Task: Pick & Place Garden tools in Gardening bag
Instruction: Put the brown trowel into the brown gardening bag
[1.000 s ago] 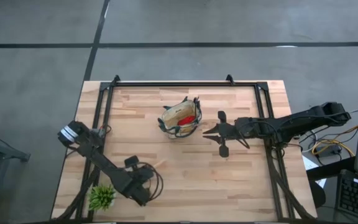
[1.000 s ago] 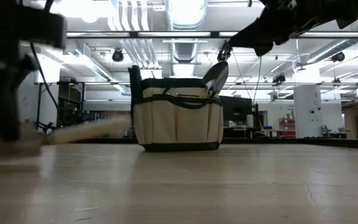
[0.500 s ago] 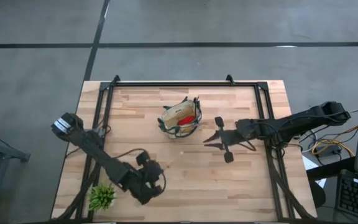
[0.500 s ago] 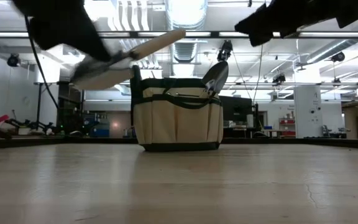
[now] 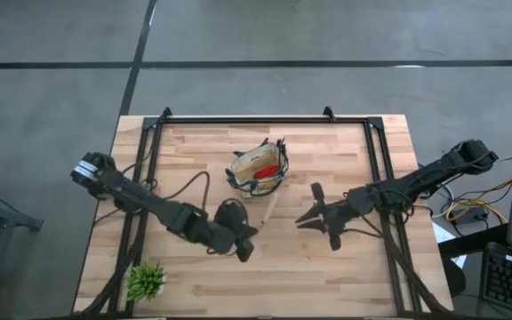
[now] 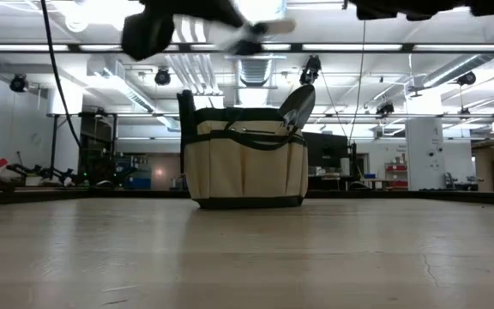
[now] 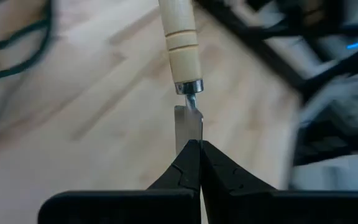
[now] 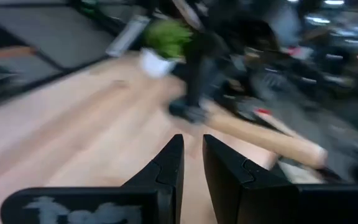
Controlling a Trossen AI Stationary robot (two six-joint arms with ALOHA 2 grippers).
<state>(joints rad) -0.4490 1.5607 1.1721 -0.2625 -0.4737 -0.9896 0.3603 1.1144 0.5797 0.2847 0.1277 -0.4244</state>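
trowel pinched by its blade, riding toward the bag

the left tool [image 7: 200, 163] is clamping its fingers on the thin metal blade of a trowel [image 7: 180, 43], just below the ferrule, and carrying it above the table [image 5: 345, 276]. in the high view the left tool [image 5: 241, 244] is sitting near the gardening bag [image 5: 258, 171], with the wooden handle [image 5: 266, 207] pointing up toward the bag's near side. the bag is standing upright at the table's middle, another trowel blade [image 6: 298, 105] sticking out of its top and something red [image 5: 270, 169] inside.

the trowel is likely stiff and fairly light, but handle-heavy when held this way; smooth steel in a narrow pinch may be slipping or pivoting. a hold on the wooden handle would probably be steadier.

the right tool [image 5: 314, 216] is hanging beside the bag, fingers slightly parted and holding nothing. a spiky green plant [image 5: 146, 281] is sitting at the table's near-left corner.
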